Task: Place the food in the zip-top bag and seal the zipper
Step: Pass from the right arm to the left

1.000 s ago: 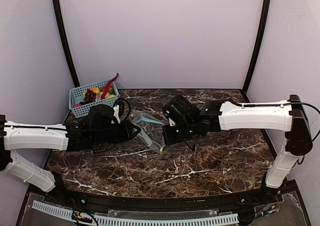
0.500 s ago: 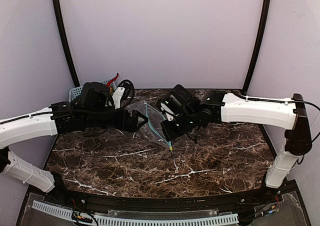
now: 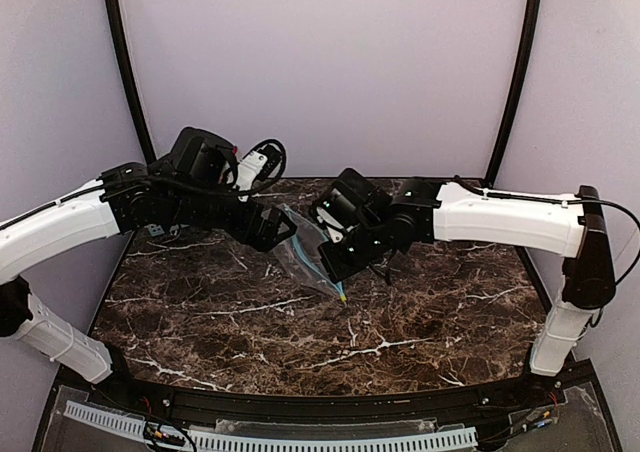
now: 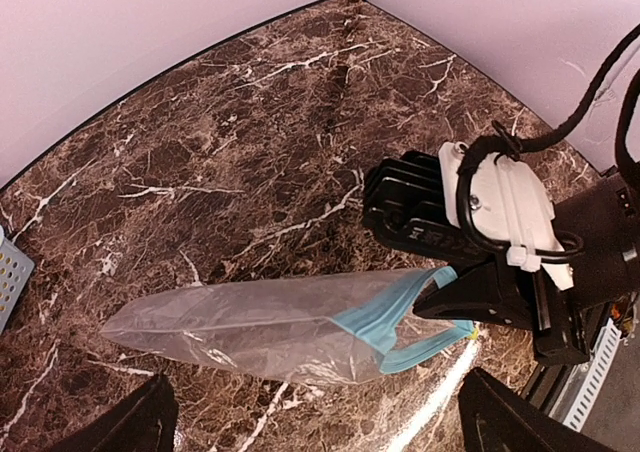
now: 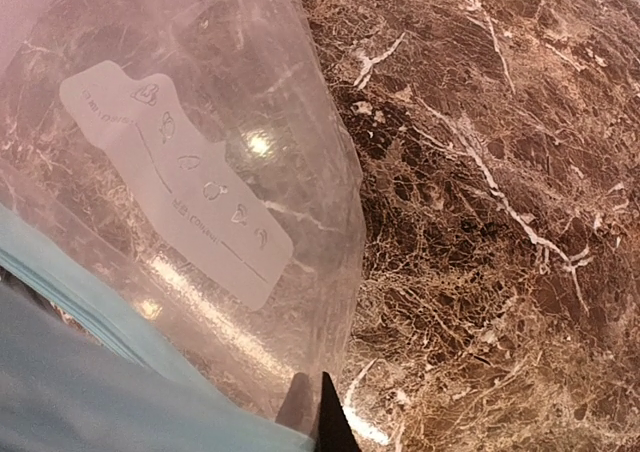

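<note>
The zip-top bag (image 3: pixel 300 254) hangs tilted above the marble table, clear and flat. My right gripper (image 3: pixel 333 270) is shut on its mouth edge, with the dark fingertips (image 5: pixel 322 412) pinching the plastic beside the teal zipper (image 5: pixel 70 362). In the left wrist view the bag (image 4: pixel 270 324) stretches leftward and the zipper (image 4: pixel 395 312) gapes, its two strips apart near the right gripper. My left gripper (image 3: pixel 270 230) is open; its fingers (image 4: pixel 140 422) stand wide on either side below the bag, not touching it. The food is out of view.
A corner of the blue mesh basket (image 4: pixel 8 277) shows at the left edge, behind my left arm. The right arm's black wrist and white cable clip (image 4: pixel 500 217) sit close in front of the left gripper. Dark marble table (image 3: pixel 400 322) stretches toward the near edge.
My left gripper opened and let go of the bag, and the left arm rose and pulled back. The right gripper lifted the bag off the table, staying shut on it.
</note>
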You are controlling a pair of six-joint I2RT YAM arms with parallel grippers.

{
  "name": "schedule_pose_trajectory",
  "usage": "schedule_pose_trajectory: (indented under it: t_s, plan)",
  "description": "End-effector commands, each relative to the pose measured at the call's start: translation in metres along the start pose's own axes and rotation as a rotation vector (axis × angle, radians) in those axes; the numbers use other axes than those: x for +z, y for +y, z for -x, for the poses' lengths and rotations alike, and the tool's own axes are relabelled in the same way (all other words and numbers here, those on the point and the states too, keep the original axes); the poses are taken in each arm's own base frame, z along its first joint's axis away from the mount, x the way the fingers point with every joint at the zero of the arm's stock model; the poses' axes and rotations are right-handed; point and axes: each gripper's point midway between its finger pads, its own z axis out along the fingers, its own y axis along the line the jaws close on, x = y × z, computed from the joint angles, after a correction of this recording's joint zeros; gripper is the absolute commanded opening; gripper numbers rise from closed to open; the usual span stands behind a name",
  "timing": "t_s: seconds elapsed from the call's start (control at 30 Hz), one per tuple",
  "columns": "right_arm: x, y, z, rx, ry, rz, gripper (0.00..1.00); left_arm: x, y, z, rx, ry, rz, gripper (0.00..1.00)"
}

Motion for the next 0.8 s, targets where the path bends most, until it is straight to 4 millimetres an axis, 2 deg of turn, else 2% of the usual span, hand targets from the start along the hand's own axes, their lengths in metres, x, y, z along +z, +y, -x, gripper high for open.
schedule_pose_trajectory:
  t_s: [0.0,0.27,0.43,0.5,0.67,0.77]
  plan:
    - [0.002,0.001,0.002,-0.013,0.010,0.000,0.00,0.005,0.003,-0.001,0.070,0.049,0.015,0.99]
    - [0.005,0.004,0.002,-0.023,0.022,-0.001,0.00,0.016,0.001,0.012,0.133,0.035,0.019,0.99]
    - [0.006,0.005,0.004,-0.029,0.021,-0.001,0.00,0.026,0.002,0.011,0.153,0.055,0.030,0.99]
    - [0.005,0.006,0.004,-0.031,0.021,0.000,0.00,0.028,0.005,0.010,0.157,0.061,0.047,0.97]
    - [0.006,0.009,0.001,-0.044,0.028,0.007,0.00,0.031,0.014,0.011,0.177,0.054,0.097,0.83]
    - [0.007,0.012,0.000,-0.058,0.032,0.011,0.00,0.032,0.014,0.014,0.204,0.037,0.100,0.78]
